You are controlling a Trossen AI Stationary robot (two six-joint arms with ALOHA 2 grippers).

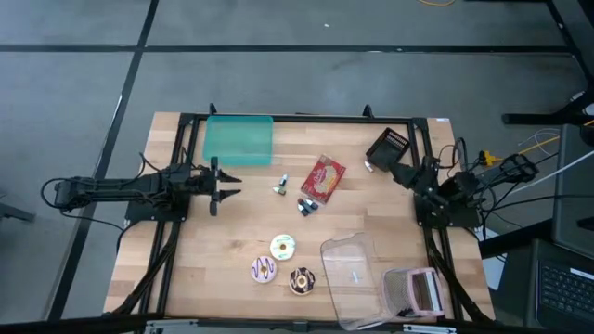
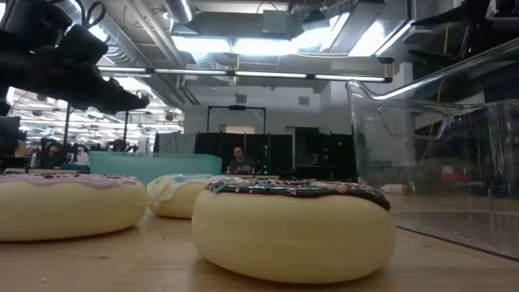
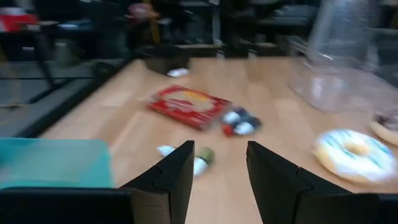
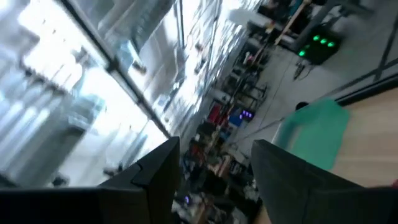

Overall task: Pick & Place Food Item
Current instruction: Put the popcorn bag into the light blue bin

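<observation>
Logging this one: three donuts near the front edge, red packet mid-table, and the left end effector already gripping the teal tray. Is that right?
Not quite. The left end effector grips nothing: the high view shows it open, just in front of the teal tray, and the left wrist view shows nothing between its fingers. The three donuts and red packet are as you say.

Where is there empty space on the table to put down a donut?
Bare wood lies between the teal tray and the three donuts, below the left gripper. Another patch sits between the red box and the right gripper. It is crowded around the donuts and the clear container.
</observation>
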